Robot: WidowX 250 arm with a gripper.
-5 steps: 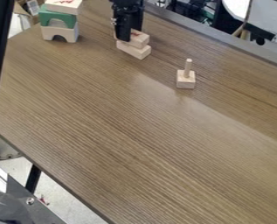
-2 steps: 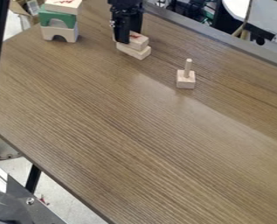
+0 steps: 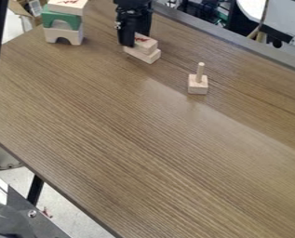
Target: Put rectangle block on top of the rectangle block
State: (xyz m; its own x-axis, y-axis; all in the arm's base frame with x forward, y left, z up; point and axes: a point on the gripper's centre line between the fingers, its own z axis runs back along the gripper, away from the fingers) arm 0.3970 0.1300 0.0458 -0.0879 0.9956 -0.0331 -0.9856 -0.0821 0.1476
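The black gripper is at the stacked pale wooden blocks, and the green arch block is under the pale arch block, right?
No, the camera view shows the green arch block on the pale arch block. The black gripper is at the stacked pale blocks.

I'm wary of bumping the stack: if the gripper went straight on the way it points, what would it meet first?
Pointing down, the gripper would probably meet the upper block first. Depth is unclear, though; if it straddles that one, the lower block or tabletop may come first.
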